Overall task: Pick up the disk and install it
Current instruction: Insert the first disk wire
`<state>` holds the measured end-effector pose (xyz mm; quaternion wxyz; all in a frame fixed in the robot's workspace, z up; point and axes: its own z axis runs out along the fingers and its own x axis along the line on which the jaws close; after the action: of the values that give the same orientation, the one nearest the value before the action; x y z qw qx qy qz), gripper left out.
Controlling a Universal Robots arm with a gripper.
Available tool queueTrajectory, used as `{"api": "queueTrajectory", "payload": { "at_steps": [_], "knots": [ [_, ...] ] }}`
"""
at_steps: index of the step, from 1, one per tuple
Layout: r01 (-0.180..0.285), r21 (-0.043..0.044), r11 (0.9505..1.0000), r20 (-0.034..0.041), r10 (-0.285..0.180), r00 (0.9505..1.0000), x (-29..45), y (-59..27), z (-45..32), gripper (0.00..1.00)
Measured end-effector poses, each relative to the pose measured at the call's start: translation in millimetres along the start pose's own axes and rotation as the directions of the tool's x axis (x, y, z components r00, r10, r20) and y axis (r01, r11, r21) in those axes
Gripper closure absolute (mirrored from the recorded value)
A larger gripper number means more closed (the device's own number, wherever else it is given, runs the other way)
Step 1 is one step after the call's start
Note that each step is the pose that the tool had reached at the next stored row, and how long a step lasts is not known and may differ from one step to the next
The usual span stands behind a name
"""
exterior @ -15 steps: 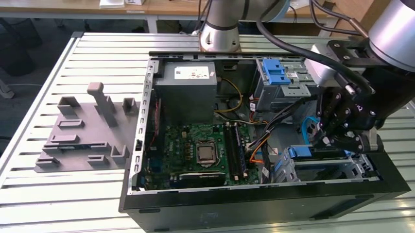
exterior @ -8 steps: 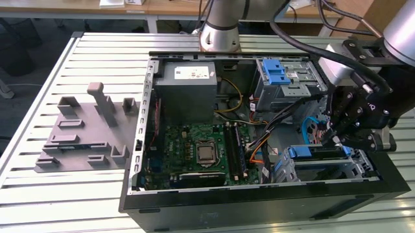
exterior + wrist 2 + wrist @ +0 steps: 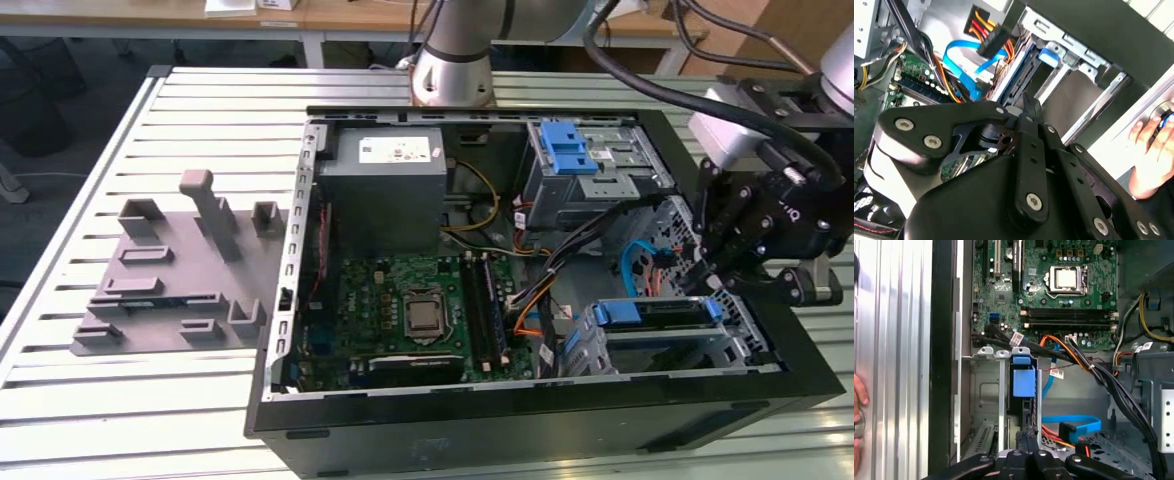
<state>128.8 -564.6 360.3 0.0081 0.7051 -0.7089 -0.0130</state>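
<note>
The disk stands on edge in the silver drive cage at the front corner of the open computer case, on the exterior view's right. Its blue carrier bracket faces outward. In the first wrist view the disk's dark edge runs from that bracket toward my gripper. My gripper hovers just over the cage with its two black fingers pressed together, shut, and the tips sit at the end of the disk. The closed fingertips point into the cage slot in the second wrist view.
The case holds a green motherboard, a grey power supply, a second cage with a blue latch and loose cables, including a blue one. A grey fixture plate lies on the exterior view's left. A person's hand rests on the slatted table beside the case.
</note>
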Motion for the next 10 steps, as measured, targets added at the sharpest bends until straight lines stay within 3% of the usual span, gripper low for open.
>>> {"api": "queueTrajectory", "payload": {
  "at_steps": [4,10],
  "knots": [
    [0.0,0.0,1.0,0.0,0.0,1.0,-3.8,-5.6,-0.1,0.89],
    [-0.017,0.0018,0.9998,0.0005,0.017,0.9998,-12.0,-5.6,-2.4,0.89]
  ]
}}
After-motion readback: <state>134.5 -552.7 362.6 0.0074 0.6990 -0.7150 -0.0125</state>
